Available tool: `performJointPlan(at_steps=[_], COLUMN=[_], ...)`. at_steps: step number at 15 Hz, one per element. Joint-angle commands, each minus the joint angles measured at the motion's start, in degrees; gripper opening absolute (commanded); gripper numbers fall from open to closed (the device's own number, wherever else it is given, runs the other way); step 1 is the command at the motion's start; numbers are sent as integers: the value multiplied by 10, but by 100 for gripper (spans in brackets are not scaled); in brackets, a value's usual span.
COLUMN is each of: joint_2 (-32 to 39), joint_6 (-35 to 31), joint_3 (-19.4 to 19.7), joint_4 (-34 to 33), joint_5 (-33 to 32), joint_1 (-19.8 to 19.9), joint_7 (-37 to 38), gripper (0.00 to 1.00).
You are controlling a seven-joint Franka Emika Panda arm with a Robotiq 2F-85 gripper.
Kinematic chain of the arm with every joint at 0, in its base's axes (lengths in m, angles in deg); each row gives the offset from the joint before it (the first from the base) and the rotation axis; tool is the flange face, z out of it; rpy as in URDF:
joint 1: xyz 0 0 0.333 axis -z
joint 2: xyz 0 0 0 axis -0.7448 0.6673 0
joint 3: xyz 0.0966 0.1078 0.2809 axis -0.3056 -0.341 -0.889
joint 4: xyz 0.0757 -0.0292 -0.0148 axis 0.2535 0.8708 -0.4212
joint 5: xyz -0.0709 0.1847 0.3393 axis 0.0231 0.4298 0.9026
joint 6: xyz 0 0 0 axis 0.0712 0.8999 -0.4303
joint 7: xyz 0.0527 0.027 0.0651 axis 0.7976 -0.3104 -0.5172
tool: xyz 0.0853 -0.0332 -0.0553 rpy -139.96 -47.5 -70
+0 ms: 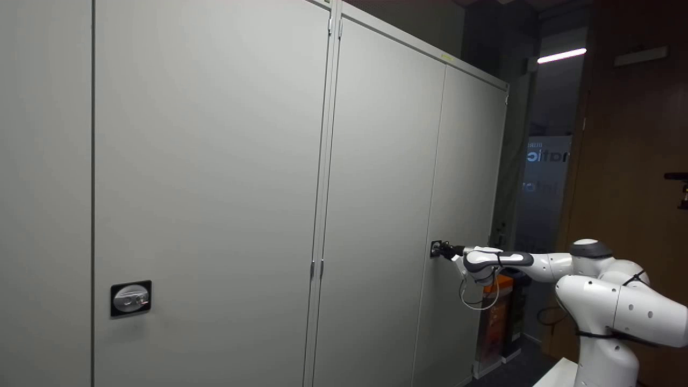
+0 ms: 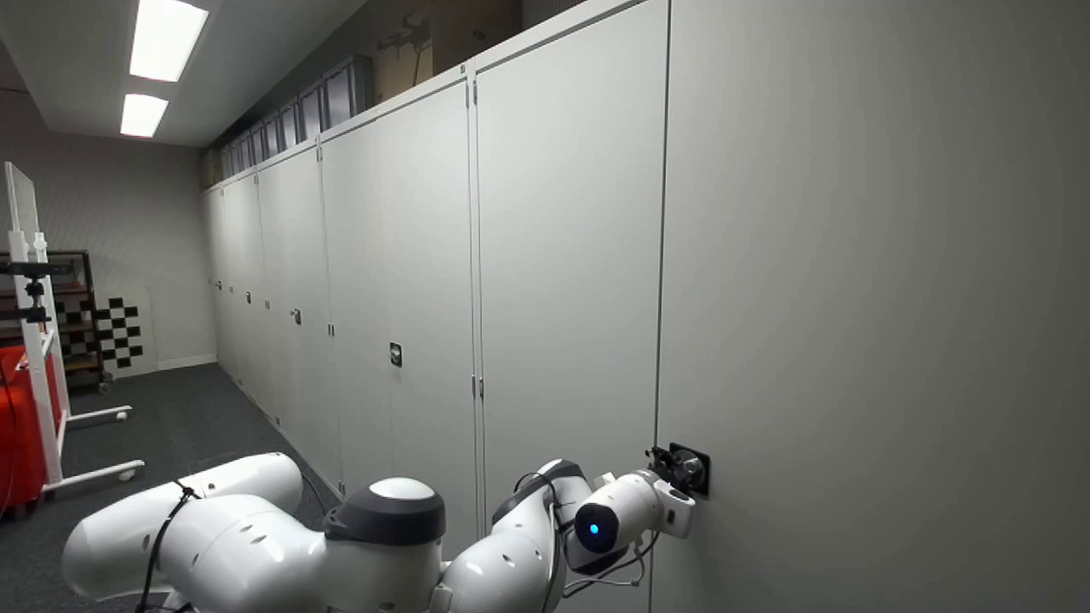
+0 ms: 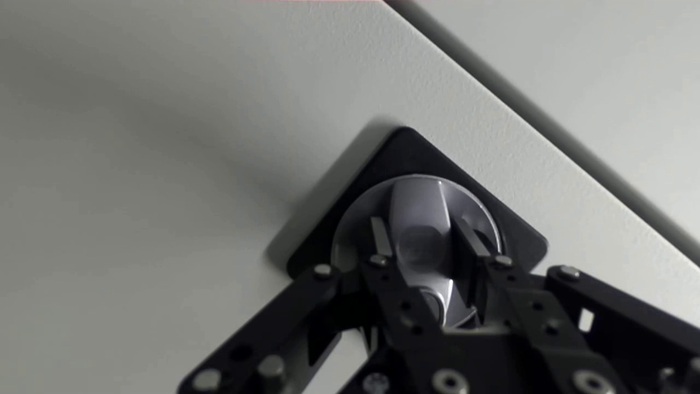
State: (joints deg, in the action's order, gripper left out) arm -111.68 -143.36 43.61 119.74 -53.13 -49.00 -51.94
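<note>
Knob (image 3: 420, 208): silver-grey | plate (image 3: 407, 156) around knob: black | gripper (image 3: 425, 235): black | door (image 3: 164, 306) behind knob: pale grey | arm (image 2: 255, 553): white, dark-grey cap (image 2: 383, 521) | panel (image 2: 119, 332) far from knob: black-white check

1 arm (image 2: 383, 562), 1 gripper (image 3: 425, 236) & 2 fingers (image 3: 381, 238) by cab. row (image 2: 566, 255); 2 hdls (image 1: 131, 299) on row in an ext. view; 2 ceiling lts (image 2: 169, 38) higher than row; 1 checkerbd (image 2: 119, 332) nr row's far end.

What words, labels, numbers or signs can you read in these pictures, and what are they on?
Glass panel, in an exterior view: large letters, perhaps "atic", seemingly backwards; I can't be sure.
Same panel: smaller lettering above and more letters below, too faint to read.
Yellow label on the cabinet: too small to read.
Handle and gripper: no lettering I can make out.
</note>
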Motion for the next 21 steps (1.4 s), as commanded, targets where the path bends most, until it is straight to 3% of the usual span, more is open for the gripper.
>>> performJointPlan(at_steps=[1,21], joint_2=[0,0], joint_6=[-5,-5], joint_3=[-40,-48], joint_4=[27,29], joint_5=[-25,-35], joint_1=[16,19], joint_7=[48,116], gripper=[8,8])
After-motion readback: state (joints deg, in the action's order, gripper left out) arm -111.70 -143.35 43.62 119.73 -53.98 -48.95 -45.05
